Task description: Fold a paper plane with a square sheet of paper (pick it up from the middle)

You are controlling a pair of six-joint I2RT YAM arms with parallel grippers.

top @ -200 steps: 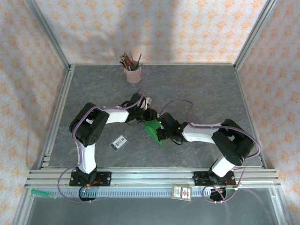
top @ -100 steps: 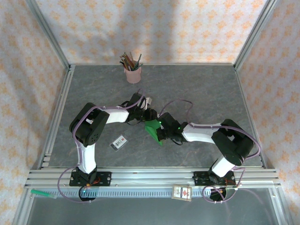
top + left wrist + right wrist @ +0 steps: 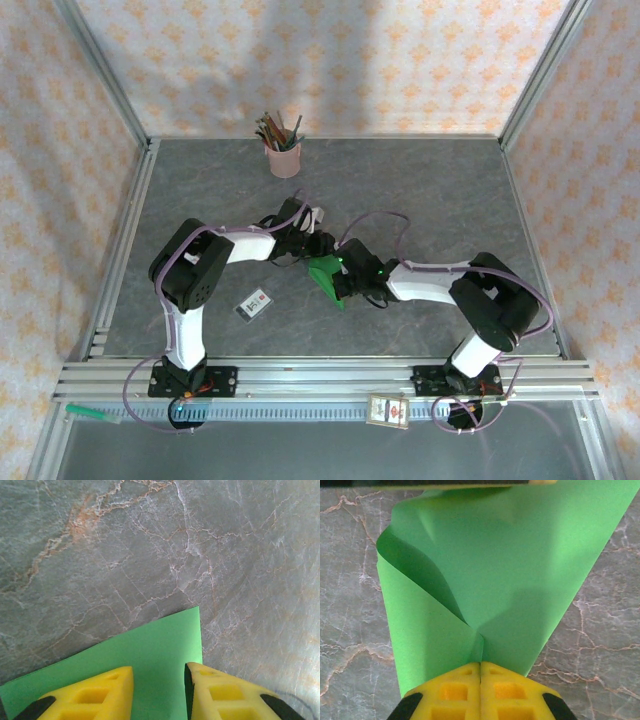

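Near the middle of the surface (image 3: 450, 190), between the two arms, sits the square sheet of paper (image 3: 326, 274), bright green and partly lifted off the stone. The right tool (image 3: 480, 664) has its jaws together, clamped on a pinch of the sheet, so the paper buckles into a loose tent with one flap curling over. The left tool (image 3: 158, 672) stands with its jaws apart over the sheet's far-left side, with flat green showing between them; I cannot tell whether its fingers press on the paper. As I judge it, the task is at an early stage. The sheet is grasped and bent toward a first fold, but there is no sharp centre crease, pointed nose or wings. Those folds all seem left to do. A pink cup of pencils (image 3: 284, 158) stands well apart at the far edge.
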